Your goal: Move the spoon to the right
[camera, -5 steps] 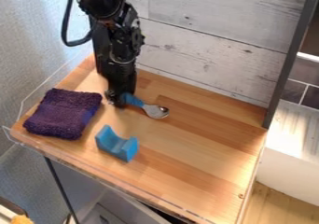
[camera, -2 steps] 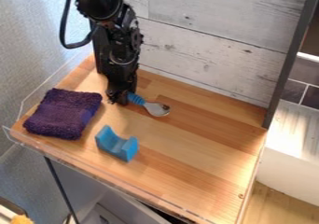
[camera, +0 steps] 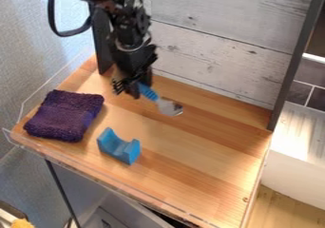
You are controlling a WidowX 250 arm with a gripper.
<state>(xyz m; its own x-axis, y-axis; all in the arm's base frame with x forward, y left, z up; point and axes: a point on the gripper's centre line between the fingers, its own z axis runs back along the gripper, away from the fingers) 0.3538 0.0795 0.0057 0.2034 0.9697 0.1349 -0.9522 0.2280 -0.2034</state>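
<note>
Spoon [camera: 164, 103] and gripper [camera: 134, 90] have shifted together toward the right of the view since the last frame, handle leading back into the jaws, bowl outward; the arm's wrist has swung with them. Purple cloth [camera: 64, 115] and blue curved block [camera: 119, 146] unchanged. Jaws: drawn in on the blue handle, apart by about its thickness as far as can be judged, the far end of the handle hidden by the black fingers. Spoon sits near the back of the wooden tabletop [camera: 203, 141], right of the cloth and beyond the block, bowl pointing right and toward the camera. Looks lifted a little at the handle; whether the bowl clears the wood, cannot tell. Step in hand, by my reading: the carry, just begun. Best done low and level, grip kept firm, since the hold is at one end and the metal bowl is likely to dip or twist the handle round. Raise slightly more before going sideways, so the bowl does not drag. Keep off the back wall [camera: 215, 61]. At the right side, lower until the bowl rests flat, then release gently and withdraw straight up.
</note>
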